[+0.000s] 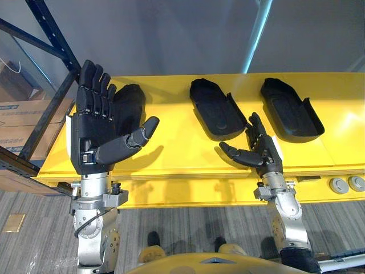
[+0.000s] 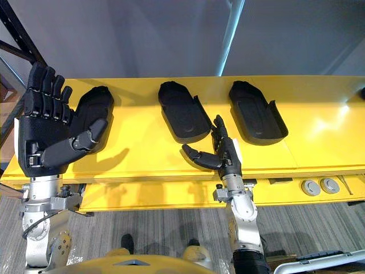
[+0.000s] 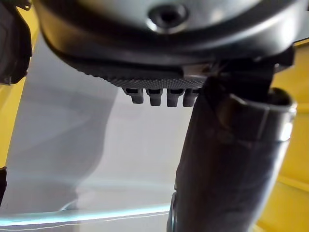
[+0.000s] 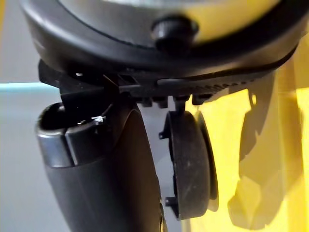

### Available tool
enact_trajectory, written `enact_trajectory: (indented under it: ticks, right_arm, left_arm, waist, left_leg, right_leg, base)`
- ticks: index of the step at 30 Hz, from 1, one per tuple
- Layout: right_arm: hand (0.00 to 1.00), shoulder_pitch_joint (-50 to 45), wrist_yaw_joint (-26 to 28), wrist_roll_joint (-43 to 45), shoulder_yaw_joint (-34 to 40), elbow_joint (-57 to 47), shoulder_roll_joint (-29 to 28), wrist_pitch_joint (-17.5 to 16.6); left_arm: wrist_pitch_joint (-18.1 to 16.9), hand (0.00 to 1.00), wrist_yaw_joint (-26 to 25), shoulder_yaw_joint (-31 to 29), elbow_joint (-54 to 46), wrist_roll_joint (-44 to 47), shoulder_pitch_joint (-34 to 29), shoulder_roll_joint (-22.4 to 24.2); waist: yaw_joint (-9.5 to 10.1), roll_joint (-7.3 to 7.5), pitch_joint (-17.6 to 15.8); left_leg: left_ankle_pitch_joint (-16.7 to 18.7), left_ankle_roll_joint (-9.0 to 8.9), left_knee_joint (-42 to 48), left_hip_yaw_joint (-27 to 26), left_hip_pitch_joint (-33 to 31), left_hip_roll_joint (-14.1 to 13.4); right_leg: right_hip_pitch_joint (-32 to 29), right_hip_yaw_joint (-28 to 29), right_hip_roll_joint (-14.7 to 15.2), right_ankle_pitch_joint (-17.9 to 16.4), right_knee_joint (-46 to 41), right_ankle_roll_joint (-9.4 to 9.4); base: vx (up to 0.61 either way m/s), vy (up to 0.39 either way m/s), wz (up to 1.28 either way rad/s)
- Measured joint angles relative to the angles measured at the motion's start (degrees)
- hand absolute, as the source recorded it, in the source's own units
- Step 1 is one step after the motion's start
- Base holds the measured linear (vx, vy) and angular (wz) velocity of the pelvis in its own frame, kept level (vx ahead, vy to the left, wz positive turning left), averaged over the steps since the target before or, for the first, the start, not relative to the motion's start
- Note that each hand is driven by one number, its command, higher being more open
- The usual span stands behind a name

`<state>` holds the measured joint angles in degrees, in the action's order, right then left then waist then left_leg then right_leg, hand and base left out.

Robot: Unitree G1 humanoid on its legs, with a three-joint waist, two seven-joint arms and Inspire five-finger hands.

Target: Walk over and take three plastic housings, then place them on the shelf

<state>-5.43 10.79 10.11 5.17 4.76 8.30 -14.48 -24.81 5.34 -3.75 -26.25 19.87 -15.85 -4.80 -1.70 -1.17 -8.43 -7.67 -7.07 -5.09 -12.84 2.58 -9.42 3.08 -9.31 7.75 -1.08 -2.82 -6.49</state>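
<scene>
Holds nothing in the left hand [image 1: 94,128]: fingers [image 1: 94,85] straight and apart, thumb out, raised before the left housing [image 1: 132,103] and hiding part of it. Holds nothing in the right hand [image 1: 263,151] either: fingers [image 1: 255,128] straight, slightly spread, tips just beside the middle housing [image 1: 215,108]; cannot tell whether touching. Counts three black plastic housings in a row on the yellow tabletop [image 1: 188,154], the right housing [image 1: 288,108] apart from both hands. Counts two grey round discs [image 1: 340,184] at its front edge.
</scene>
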Motion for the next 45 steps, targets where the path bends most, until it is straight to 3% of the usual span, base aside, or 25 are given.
enact_trajectory:
  ticks: [20, 28, 38, 43, 45]
  right_arm:
    - [1.00, -3.0, 6.8, 2.0, -4.5, -3.3, 1.0, 1.1]
    - [1.00, -3.0, 6.8, 2.0, -6.5, -3.4, 1.0, 1.7]
    - [1.00, -2.9, -7.3, -5.6, -4.0, -8.0, 1.0, 0.0]
    - [1.00, -2.7, -14.1, -7.6, 2.5, -18.4, 0.9, -8.0]
    - [1.00, -2.7, -14.9, -7.5, 4.2, -19.7, 0.9, -9.3]
  left_arm:
    - [0.1, 1.00, 0.4, -1.2, 0.0, 0.0, -0.5, -0.2]
    - [0.1, 1.00, 0.3, -1.2, 1.3, 0.0, -0.5, -0.3]
    - [0.1, 1.00, 0.1, -1.4, 2.2, 0.0, -0.7, -0.3]
    - [0.0, 1.00, 0.2, -1.6, 2.1, 0.3, -2.0, -0.2]
    - [-0.1, 1.00, 0.2, -1.6, 2.1, 0.4, -2.1, -0.2]
  waist:
    - [0.05, 0.69, 0.4]
    - [0.09, 1.26, 1.1]
    - [0.15, 0.86, 1.6]
    - [-0.10, 0.26, 2.7]
    - [-0.10, 0.37, 3.0]
  left_leg:
    - [0.0, -0.01, 0.0, -0.1, 0.0, 0.0]
    - [0.0, -0.01, 0.0, -0.1, 0.0, 0.0]
    - [0.0, -0.01, 0.0, -0.2, 0.0, 0.0]
    - [0.3, -0.08, 0.0, -1.3, 0.4, -0.1]
    - [0.4, -0.10, 0.0, -1.8, 0.8, -0.1]
  right_leg:
    - [0.0, 0.1, 0.0, 0.2, 0.1, -0.21]
    - [0.1, 0.2, 0.0, 0.3, 0.2, -0.25]
    - [0.1, 0.4, 0.0, 0.4, 0.3, -0.28]
    - [0.1, 1.5, -0.1, 0.9, 1.1, -0.29]
    - [0.1, 1.8, -0.2, 0.9, 1.1, -0.27]
  base:
    - [0.00, 0.000, 0.00]
    - [0.00, 0.000, 0.00]
    - [0.00, 0.000, 0.00]
    - [0.00, 0.000, -0.11]
    - [0.00, 0.001, -0.14]
